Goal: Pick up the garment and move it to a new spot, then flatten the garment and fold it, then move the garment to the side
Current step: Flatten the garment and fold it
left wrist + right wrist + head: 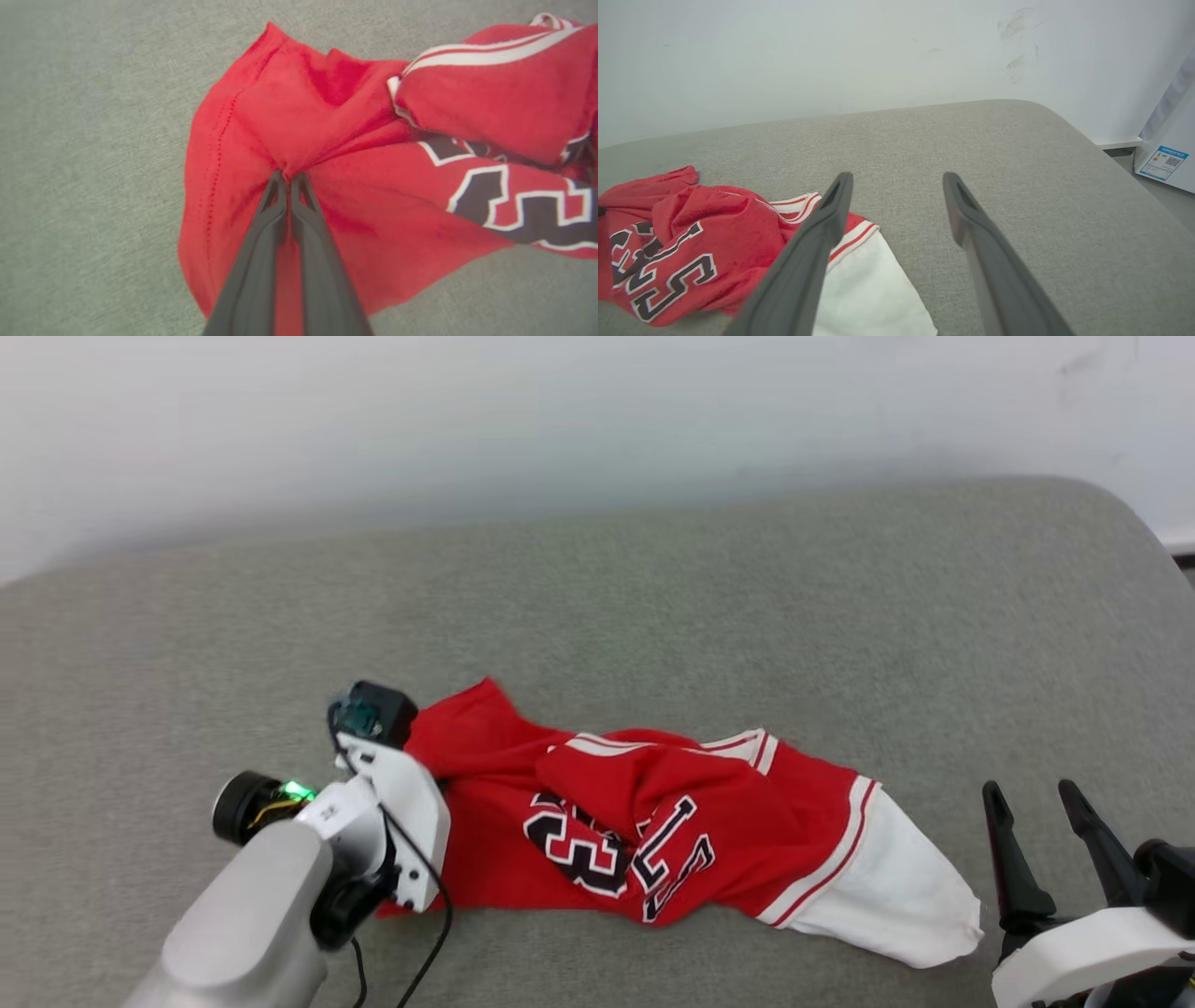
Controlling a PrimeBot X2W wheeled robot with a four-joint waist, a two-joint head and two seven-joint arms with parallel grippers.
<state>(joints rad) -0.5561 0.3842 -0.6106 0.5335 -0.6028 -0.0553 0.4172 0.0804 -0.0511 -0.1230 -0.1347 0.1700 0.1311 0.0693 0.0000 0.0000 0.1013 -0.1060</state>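
The pale left forearm [247, 915] comes in from the near left edge, with a black cable [425, 933] hanging beside it. Its wrist is bent down over the left end of the garment [784, 803]. The left gripper [288, 177] is closed on a pinch of plain red cloth, just right of a stitched edge. In the left wrist view its two fingers meet at the tips, and creases fan out from that point.

The garment lies crumpled on a grey cushion [653, 597], on the near side, stretching from left of centre toward the right. A red corner sticks up toward the far side at its left end. In the middle, black characters outlined in white face up, broken by folds, with a red flap lying over part of them. Red-and-white striped trim runs along the far folds and again where the white sleeve [896, 887] begins. The sleeve lies flat at the garment's right end, pointing near and right.

The right gripper [1032, 789] is at the near right, just beside the sleeve's tip, with a strip of cushion between them in the head view. Its fingers are spread apart with nothing between them, pointing toward the far side.

A pale wall [560, 420] stands behind the cushion. Past the cushion's right edge, the right wrist view shows a white box [1176, 135] bearing a blue-and-white label [1163, 163].
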